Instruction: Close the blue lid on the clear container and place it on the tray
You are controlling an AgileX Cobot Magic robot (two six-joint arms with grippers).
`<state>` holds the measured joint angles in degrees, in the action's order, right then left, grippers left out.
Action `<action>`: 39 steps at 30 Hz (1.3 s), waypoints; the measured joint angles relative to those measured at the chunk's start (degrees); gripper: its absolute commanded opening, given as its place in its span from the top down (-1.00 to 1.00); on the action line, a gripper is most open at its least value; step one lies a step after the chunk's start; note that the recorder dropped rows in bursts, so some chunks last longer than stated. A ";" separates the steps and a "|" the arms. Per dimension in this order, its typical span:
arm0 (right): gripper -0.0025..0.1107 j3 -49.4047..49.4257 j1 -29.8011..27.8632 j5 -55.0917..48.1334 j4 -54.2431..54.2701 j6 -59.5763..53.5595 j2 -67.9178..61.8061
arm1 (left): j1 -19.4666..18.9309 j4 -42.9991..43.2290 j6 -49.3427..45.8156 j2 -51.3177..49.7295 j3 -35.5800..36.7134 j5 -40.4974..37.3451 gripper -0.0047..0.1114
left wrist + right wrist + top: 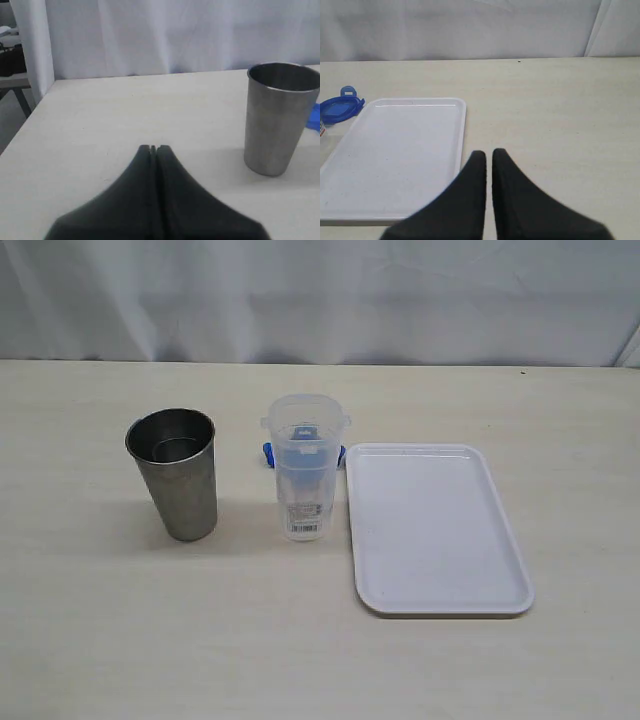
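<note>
Lying flat, the rounded blue plastic lid (339, 108) rests on the pale bench (100, 640) just behind the tall clear plastic container (303, 480), diagonally across the flat white tray (395, 150) from the right gripper (489, 152). The left gripper (154, 148) has the grey steel tumbler (277, 117) off to its right. Both grippers are clenched and empty.

A pale desk (100, 640) is carrying a steel cup (175, 475) and a clear container (303, 480) standing near it. A blue lid (267, 452) is lying behind the container, and a white tray (440, 530) is lying just beside it.
</note>
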<state>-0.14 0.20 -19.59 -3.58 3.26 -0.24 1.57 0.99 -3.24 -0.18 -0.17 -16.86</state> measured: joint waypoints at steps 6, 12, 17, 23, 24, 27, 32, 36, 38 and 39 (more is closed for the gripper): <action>0.87 0.00 0.00 0.00 0.00 0.00 0.00 | 0.00 0.15 0.00 0.00 0.00 4.33 0.92; 0.87 0.00 0.00 0.00 0.00 0.00 0.00 | 0.00 0.29 3.24 0.09 0.00 31.69 0.92; 0.87 0.00 0.00 0.00 0.00 0.00 0.00 | 0.00 0.24 10.56 -2.29 0.00 49.04 0.86; 0.87 0.00 0.00 0.00 0.00 0.00 0.00 | 0.00 5.26 18.61 -24.10 -4.62 55.20 -0.31; 0.87 0.00 0.00 0.00 0.00 0.00 0.00 | 0.00 7.90 19.15 -28.33 -4.87 57.01 -0.40; 0.87 0.00 0.00 0.00 0.00 0.00 0.00 | 0.00 12.11 20.03 -35.36 -4.87 60.10 -0.55; 0.87 0.00 0.00 0.00 0.00 0.00 0.00 | 0.00 21.22 20.77 -50.01 -4.87 66.24 -0.54; 0.87 0.00 0.00 0.00 0.00 0.00 0.00 | 0.00 23.26 17.92 -63.57 -4.94 74.13 -0.54; 0.87 0.00 0.00 0.00 0.00 0.00 0.00 | 0.00 25.45 15.70 -69.63 -4.94 76.86 -0.54; 0.87 0.00 0.00 0.00 0.00 0.00 0.00 | 0.00 26.19 14.99 -71.67 -4.94 77.92 -0.54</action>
<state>-0.14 0.20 -19.59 -3.58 3.26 -0.24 1.57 27.18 11.75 -71.85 -5.12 61.06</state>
